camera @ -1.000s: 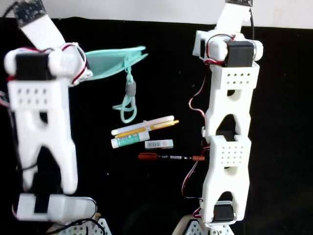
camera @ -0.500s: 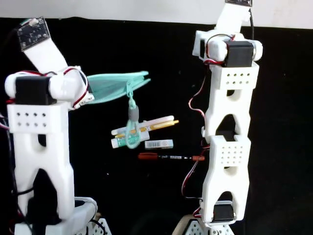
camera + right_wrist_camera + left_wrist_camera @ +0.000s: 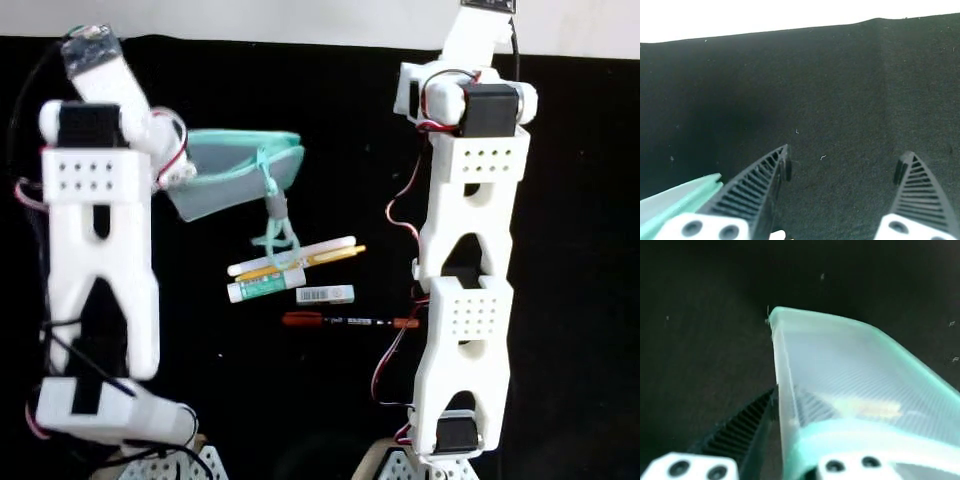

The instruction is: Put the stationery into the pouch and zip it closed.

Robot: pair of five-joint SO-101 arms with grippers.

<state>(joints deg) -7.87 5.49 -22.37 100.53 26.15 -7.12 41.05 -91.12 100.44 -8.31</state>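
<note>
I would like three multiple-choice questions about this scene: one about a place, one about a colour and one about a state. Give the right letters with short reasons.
1. Where is the translucent mint-green pouch?
A) flat on the cloth-covered table
B) in the left hand
C) in the right hand

2. What colour is the table's cloth?
A) white
B) black
C) green

3. What state is the right hand in?
A) shut on the pouch
B) shut on nothing
C) open and empty

Answers:
1 B, because the left wrist view shows the pouch clamped at that hand.
2 B, because the cloth is black in every view.
3 C, because its fingers stand wide apart with only bare cloth between them.
</note>
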